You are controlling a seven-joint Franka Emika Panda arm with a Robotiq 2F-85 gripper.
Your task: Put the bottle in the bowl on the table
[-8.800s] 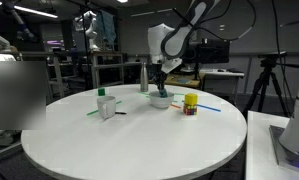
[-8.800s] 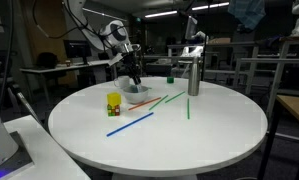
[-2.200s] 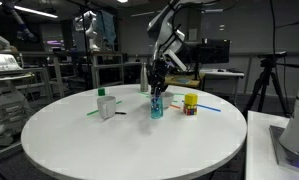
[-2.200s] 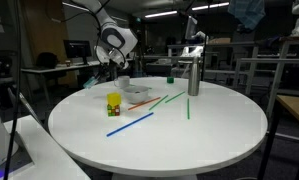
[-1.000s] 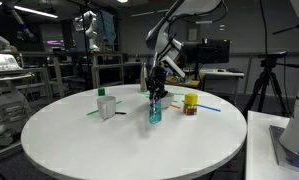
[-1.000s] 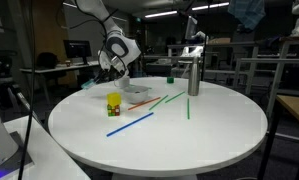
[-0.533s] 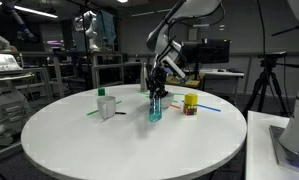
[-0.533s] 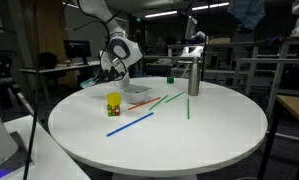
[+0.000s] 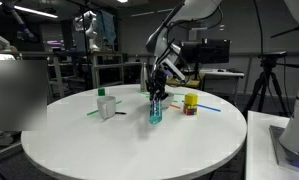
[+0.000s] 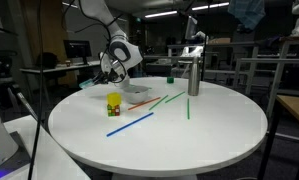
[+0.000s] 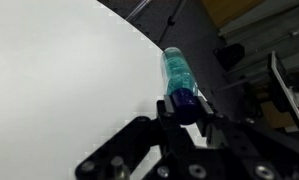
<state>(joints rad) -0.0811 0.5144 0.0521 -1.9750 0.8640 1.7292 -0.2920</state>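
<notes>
Status: grasp done, placement not done. The hand (image 9: 155, 97) is clamped on the darker top of the bottle (image 9: 155, 112). In the wrist view the fingers (image 11: 200, 112) pinch the dark cap from both sides and the teal body of the bottle (image 11: 176, 70) sticks out past them.

Location: the bottle hangs low over the table (image 9: 109, 145), near its middle and left of the yellow object (image 9: 190, 103). Its base clears the white top. The bowl (image 10: 139, 92) shows as a shallow white shape in an exterior view, right of the hand (image 10: 109, 74) and apart from it. The bottle is therefore beside the bowl, not over it and not in it (the bottle itself sticks out to the left of the hand in that view).

Orientation: the long axis is strongly tilted, dark top up in the hand and base down toward the table. In the wrist view the axis runs straight on from the hand.

Remaining, as judged: lower the bottle onto the table beside the bowl and release.
</notes>
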